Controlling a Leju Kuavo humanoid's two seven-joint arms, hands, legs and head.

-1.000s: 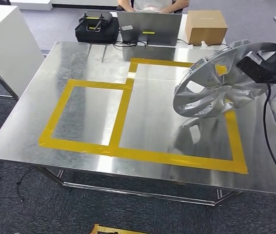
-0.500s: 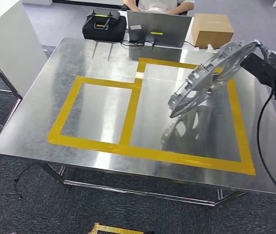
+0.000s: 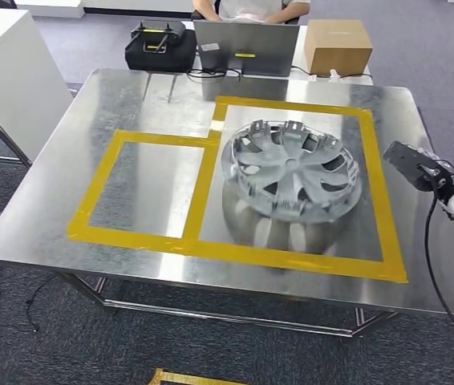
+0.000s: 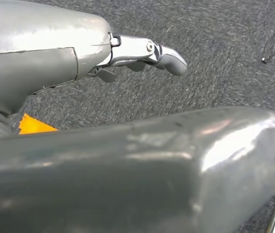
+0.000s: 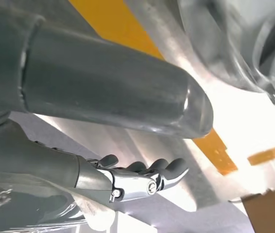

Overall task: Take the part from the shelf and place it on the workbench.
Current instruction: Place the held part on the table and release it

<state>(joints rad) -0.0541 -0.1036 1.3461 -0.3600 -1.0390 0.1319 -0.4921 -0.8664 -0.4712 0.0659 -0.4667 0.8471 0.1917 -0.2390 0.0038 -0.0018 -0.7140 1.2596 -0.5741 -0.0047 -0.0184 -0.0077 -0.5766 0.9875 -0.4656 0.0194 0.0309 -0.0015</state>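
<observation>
The shiny metal tabletop (image 3: pixel 152 88) stands on grey carpet (image 3: pixel 42 345), marked with yellow tape (image 3: pixel 203 180). The wheel cover (image 3: pixel 289 168) is still coming down over the larger taped square, apart from both hands. Behind it sit a laptop (image 3: pixel 245 46), a black bag (image 3: pixel 159 46) and a cardboard box (image 3: pixel 338 45). Beyond its right edge, the right hand (image 5: pixel 143 177) holds nothing, fingers apart. The left hand (image 4: pixel 143 51) hangs over carpet, empty, fingers extended.
</observation>
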